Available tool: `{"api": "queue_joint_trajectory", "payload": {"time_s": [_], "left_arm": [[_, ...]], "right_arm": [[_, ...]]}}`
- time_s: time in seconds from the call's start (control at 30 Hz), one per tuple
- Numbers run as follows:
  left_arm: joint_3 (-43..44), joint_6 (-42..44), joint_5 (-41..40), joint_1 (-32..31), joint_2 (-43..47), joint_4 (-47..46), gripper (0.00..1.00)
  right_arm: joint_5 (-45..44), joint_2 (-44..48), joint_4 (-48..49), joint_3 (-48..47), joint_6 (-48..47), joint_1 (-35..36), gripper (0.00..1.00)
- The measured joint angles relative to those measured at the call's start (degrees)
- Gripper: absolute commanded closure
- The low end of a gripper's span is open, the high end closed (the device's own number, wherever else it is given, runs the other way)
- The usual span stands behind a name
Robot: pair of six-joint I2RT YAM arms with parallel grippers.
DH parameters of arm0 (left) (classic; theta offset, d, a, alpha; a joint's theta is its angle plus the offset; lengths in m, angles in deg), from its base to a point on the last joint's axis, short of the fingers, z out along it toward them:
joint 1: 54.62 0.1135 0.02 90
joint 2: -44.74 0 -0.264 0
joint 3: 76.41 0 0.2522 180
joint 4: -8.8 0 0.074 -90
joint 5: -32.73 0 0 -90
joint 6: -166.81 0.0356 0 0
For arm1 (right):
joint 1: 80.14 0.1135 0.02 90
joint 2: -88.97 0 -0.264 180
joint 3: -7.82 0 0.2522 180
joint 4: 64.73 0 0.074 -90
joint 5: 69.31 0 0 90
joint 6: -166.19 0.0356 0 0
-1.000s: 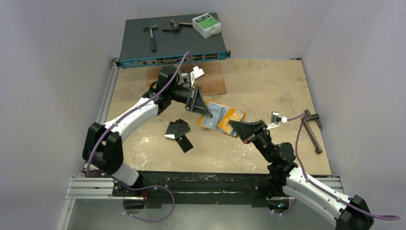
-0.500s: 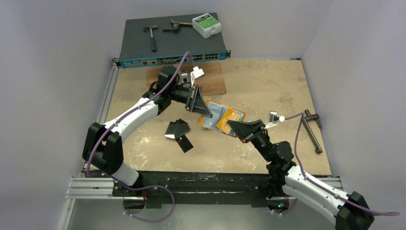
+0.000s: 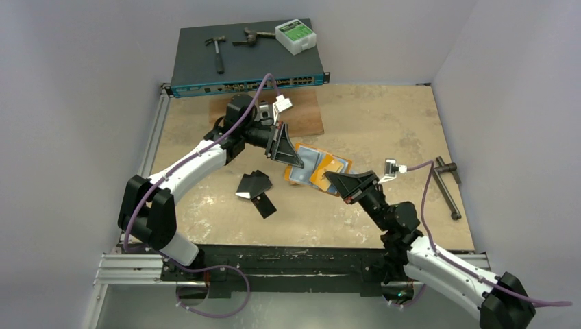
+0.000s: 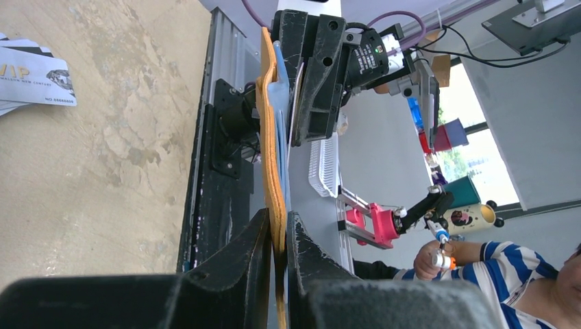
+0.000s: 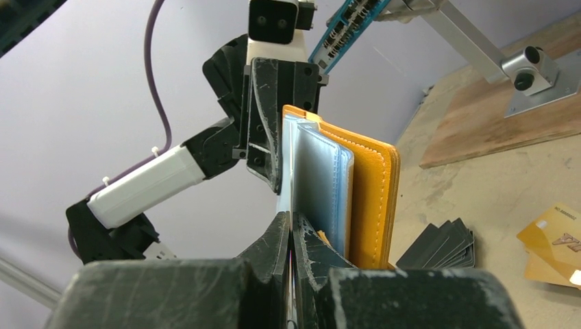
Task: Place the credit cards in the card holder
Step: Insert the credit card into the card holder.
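The orange card holder hangs open above the table's middle, held between both arms. My left gripper is shut on its orange cover; the left wrist view shows that cover edge-on, pinched between the fingers. My right gripper is shut on a thin orange-gold credit card, seen edge-on beside the holder's clear sleeves and orange cover. Black credit cards lie on the table to the left. More show as a black pile, orange-gold ones and white ones.
A network switch at the back carries a hammer, another tool and a white-green box. A wooden board lies behind the left gripper. A metal clamp tool lies at the table's right edge.
My right gripper has shifted slightly left, toward the card holder, with the card in it. The left arm and the holder have stayed still.
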Motion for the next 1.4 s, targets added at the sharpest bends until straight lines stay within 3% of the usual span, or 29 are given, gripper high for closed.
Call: {"api": "queue_joint_trajectory", "payload": {"time_s": [0.33,1.4], "left_arm": [[-0.02,-0.04,-0.76,0.0,0.02,-0.52,0.99],[-0.87,0.13,-0.68,0.0,0.28,-0.9,0.99]], "right_arm": [[0.24,-5.81,3.13,-1.55,0.04,0.02,1.0],[4.11,-7.61,2.43,-2.25,0.0,-0.04,1.0]]}}
